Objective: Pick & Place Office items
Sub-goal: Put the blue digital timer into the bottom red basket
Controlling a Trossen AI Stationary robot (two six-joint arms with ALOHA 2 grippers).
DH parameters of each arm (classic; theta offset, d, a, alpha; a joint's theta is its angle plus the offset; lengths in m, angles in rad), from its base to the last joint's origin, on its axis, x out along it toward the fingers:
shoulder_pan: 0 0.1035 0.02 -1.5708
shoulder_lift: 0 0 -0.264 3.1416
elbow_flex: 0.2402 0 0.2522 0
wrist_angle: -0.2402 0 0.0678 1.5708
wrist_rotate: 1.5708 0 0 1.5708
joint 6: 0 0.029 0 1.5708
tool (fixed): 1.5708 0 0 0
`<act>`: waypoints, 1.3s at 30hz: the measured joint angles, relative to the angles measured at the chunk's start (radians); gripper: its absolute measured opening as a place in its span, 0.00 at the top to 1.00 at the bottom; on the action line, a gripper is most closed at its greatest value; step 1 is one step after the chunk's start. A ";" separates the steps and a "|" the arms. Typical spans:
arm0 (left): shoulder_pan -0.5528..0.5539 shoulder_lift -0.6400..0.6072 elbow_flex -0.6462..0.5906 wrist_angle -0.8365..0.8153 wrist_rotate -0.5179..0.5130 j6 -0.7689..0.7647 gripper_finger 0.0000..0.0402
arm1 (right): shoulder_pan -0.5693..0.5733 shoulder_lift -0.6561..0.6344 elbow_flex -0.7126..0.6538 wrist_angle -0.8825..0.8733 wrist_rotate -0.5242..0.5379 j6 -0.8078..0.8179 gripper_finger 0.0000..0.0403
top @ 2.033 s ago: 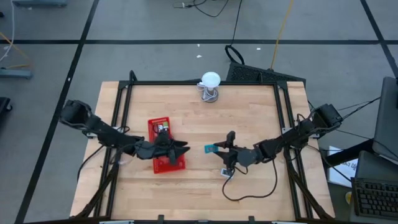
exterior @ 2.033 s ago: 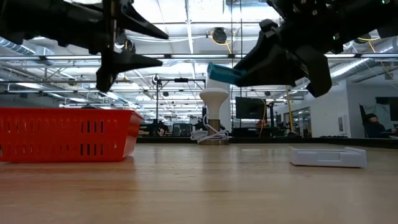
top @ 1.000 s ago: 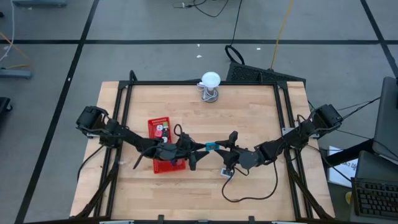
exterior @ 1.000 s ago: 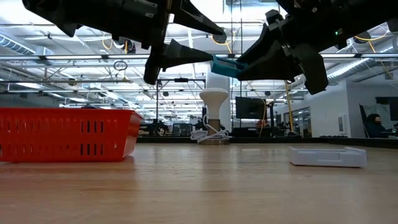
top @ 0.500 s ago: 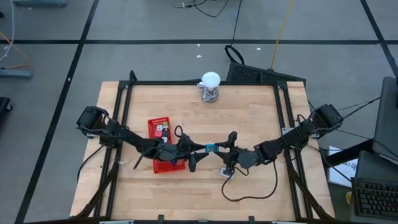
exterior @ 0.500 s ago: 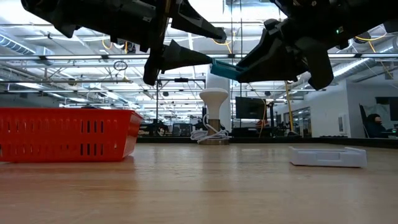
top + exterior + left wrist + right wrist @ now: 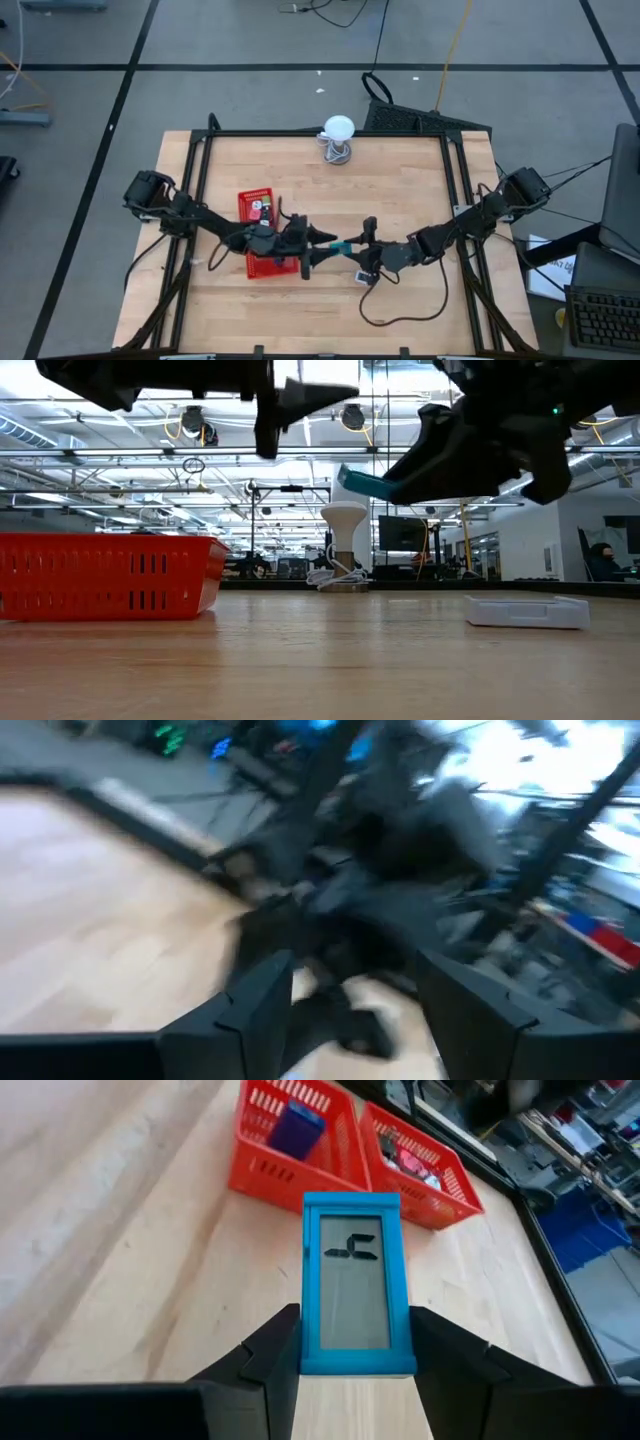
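Right gripper [image 7: 348, 1370] clamped on teal-blue packet [image 7: 355, 1285] by its short end, held in the air mid-table. Looks stiff, flat, light — free end is the place to take it. Left gripper [image 7: 318, 243] right beside it, jaws apart, empty. Red mesh trays [image 7: 300, 1140] beyond.

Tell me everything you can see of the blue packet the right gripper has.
The teal-blue packet is a flat rectangle with a bright blue border framing a pale grey-white panel that carries a small dark mark near its far end. It looks rigid, like plastic or card. The right gripper is shut on its near end, one finger on each long edge, so it juts forward past the fingertips. It is held in the air above the wooden table, tilted in the low view, touching nothing else. The left gripper is close to its free end.
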 joint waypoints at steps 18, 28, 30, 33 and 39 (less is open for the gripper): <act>0.018 -0.006 0.000 -0.059 0.016 -0.016 0.47 | 0.034 0.000 -0.002 0.191 0.131 -0.248 0.64; 0.018 -0.006 0.000 -0.071 0.016 -0.016 0.47 | 0.071 0.000 -0.003 0.322 0.317 -0.382 0.64; 0.018 -0.006 0.000 -0.076 0.016 -0.017 0.47 | 0.078 0.000 -0.003 0.343 0.337 -0.408 0.64; 0.018 -0.006 0.000 -0.084 0.015 -0.018 0.47 | 0.079 0.000 -0.003 0.344 0.340 -0.414 0.64; 0.018 -0.006 0.000 -0.086 -0.009 -0.044 0.47 | 0.078 0.000 -0.003 0.321 0.339 -0.400 0.64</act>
